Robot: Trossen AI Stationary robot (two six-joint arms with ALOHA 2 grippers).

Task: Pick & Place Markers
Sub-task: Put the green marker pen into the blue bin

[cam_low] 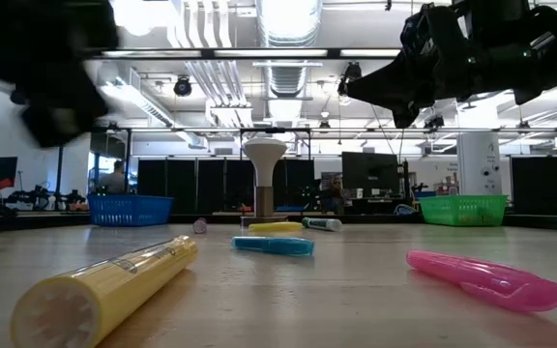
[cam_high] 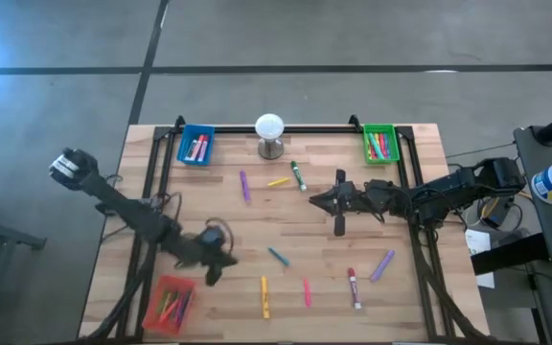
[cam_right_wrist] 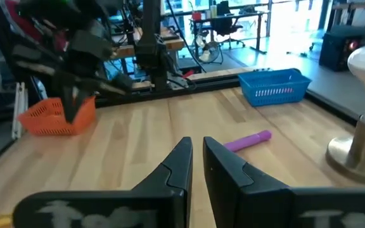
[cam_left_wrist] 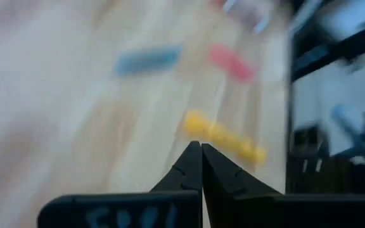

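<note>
Markers lie scattered over the wooden table [cam_high: 209, 192]: a yellow marker [cam_high: 264, 297], a pink marker [cam_high: 307, 292] and a red-and-white marker [cam_high: 354, 287] along the near edge, a teal marker [cam_high: 278, 257] just above them, and a purple marker [cam_high: 382, 265] off to the right. Further back sit another purple marker [cam_high: 245, 186], a second yellow one [cam_high: 278, 181] and a green marker [cam_high: 298, 175]. More markers fill the blue tray [cam_high: 196, 146], green tray [cam_high: 379, 144] and red tray [cam_high: 170, 301]. The left gripper [cam_high: 215, 269] hangs just beside the red tray with its fingers pressed together, holding nothing. The right gripper [cam_high: 319, 200] hovers over the table's middle, fingers nearly touching and empty. A white funnel-shaped cup on a metal stand [cam_high: 270, 135] stands between the back trays.
</note>
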